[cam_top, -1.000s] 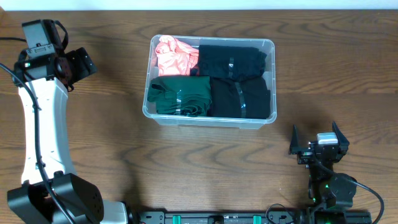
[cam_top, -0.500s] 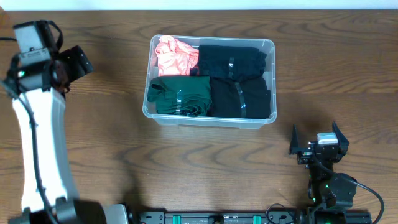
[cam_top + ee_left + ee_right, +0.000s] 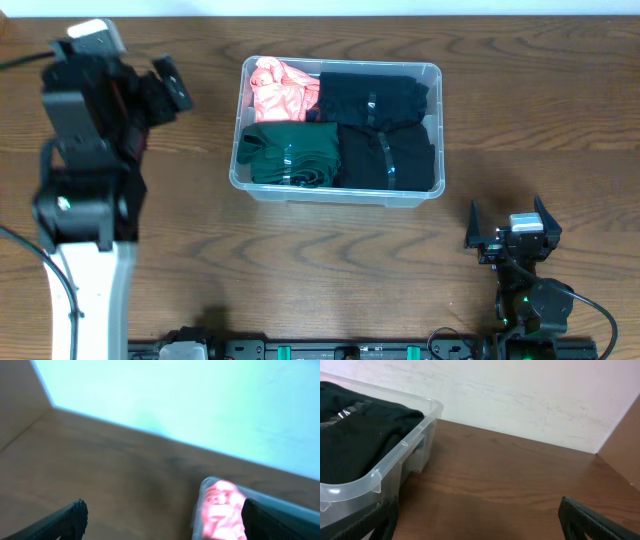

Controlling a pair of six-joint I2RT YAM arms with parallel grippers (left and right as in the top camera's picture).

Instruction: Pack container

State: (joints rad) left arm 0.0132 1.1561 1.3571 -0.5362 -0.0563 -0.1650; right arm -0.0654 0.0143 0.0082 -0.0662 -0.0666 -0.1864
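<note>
The container [image 3: 335,196], a clear plastic bin, sits in the middle of the wooden table [image 3: 540,110], a little toward the far edge, and it is full across its floor. Over on the far left stands the left arm [image 3: 85,290], its white link rising from the near edge. The left gripper [image 3: 164,506] is up off the table beside the container's far-left corner, fingers spread wide, nothing between them. Its own camera view is blurred, but a pink patch shows in the bin's corner, just ahead.

Into the bin now, left side first: a pink garment [image 3: 282,90] is bunched in the far-left quarter, and a dark green garment [image 3: 290,153] lies folded in the near-left one. To the right are two black garments, one at the far side [image 3: 375,98] and one at the near side [image 3: 388,158], each touching its neighbours.

Over to the right, the right gripper [image 3: 508,228] is low near the table's front edge, well apart from the container. Its fingers stand wide apart and hold nothing.
</note>
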